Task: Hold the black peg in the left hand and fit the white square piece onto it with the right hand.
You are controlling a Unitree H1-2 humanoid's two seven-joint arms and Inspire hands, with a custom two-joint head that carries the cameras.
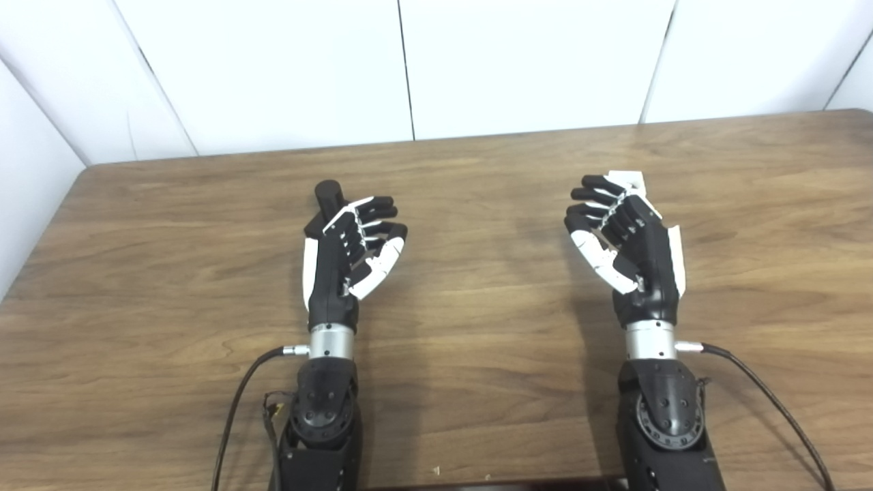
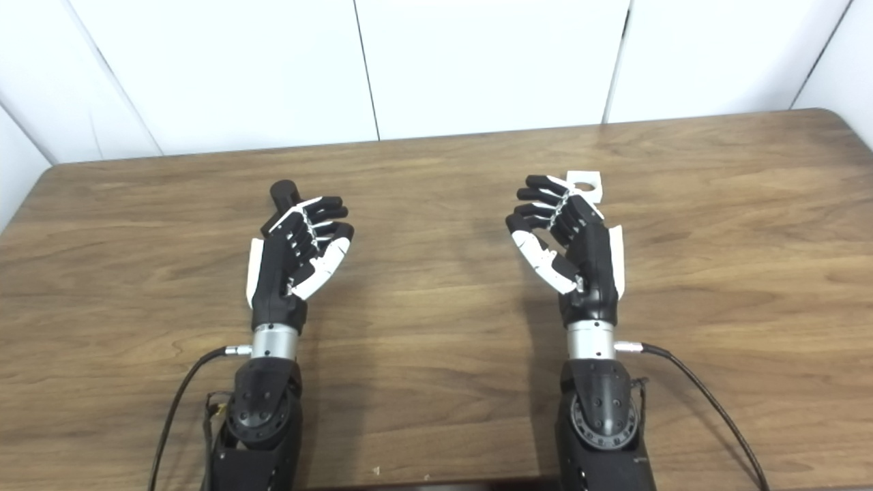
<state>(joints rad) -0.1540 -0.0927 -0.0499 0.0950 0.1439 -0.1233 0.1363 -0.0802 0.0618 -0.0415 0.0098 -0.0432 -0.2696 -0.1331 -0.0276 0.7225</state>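
Note:
The black peg [image 1: 329, 194] stands upright on the wooden table [image 1: 477, 320] just beyond my left hand [image 1: 349, 254], which hides part of its base. The left hand stands on its edge, palm facing right, fingers loosely curled and apart, holding nothing. The white square piece [image 2: 585, 184], with a round hole in it, lies flat on the table just beyond my right hand [image 1: 631, 239], partly hidden by the knuckles. The right hand also stands on its edge, palm facing left, fingers curled and apart, empty. Whether either hand touches its object cannot be told.
White wall panels [image 1: 409, 68] rise behind the table's far edge. A black cable [image 1: 239, 402] runs from the left wrist and another cable [image 1: 764, 395] from the right wrist across the table. A dark edge [image 1: 477, 485] shows at the bottom between the arms.

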